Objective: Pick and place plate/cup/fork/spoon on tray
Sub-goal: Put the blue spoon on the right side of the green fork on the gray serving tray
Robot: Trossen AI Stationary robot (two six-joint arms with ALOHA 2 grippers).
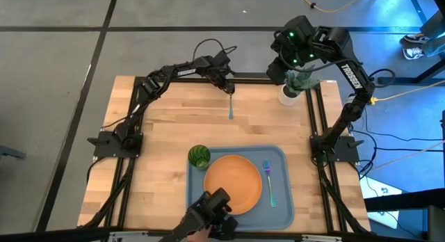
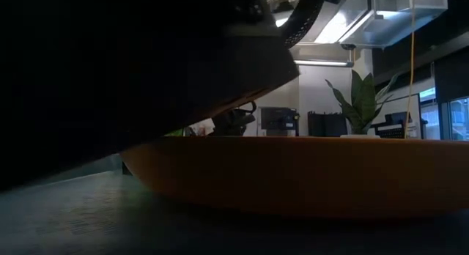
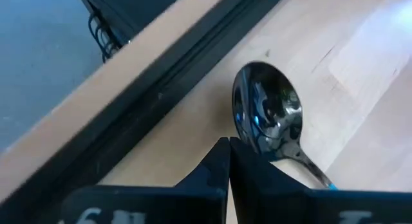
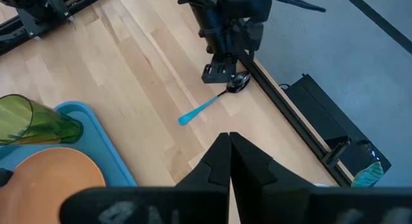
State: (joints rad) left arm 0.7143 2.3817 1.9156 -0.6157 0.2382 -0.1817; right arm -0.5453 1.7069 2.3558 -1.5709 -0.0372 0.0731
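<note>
The grey-blue tray [image 1: 284, 158] lies at the table's near middle. On it are the orange plate [image 1: 233, 181], the green cup [image 1: 199, 156] standing upright, and the fork [image 1: 269, 183]. The spoon [image 1: 231, 108] lies flat on the bare wood near the far edge, its dark bowl [image 3: 267, 114] toward the far rail and its teal handle [image 4: 196, 111] pointing toward the tray. My left gripper [image 3: 230, 145] is shut and slants down, its tips right beside the bowl. My right gripper [image 4: 230, 139] is shut with nothing in it, raised over the far right. My left gripper's shut fingertips [image 3: 248, 161] stand at the edge of the spoon's bowl where it narrows to the neck [image 3: 293, 153], slanting down from above. I cannot tell whether they touch it. The spoon lies flat on the table.
A black frame rail [image 3: 167, 76] runs along the far edge just beyond the spoon. A potted plant in a white pot [image 1: 292, 92] stands at the far right corner under my right arm. A dark camera mount [image 1: 212, 214] sits at the near edge by the tray.
</note>
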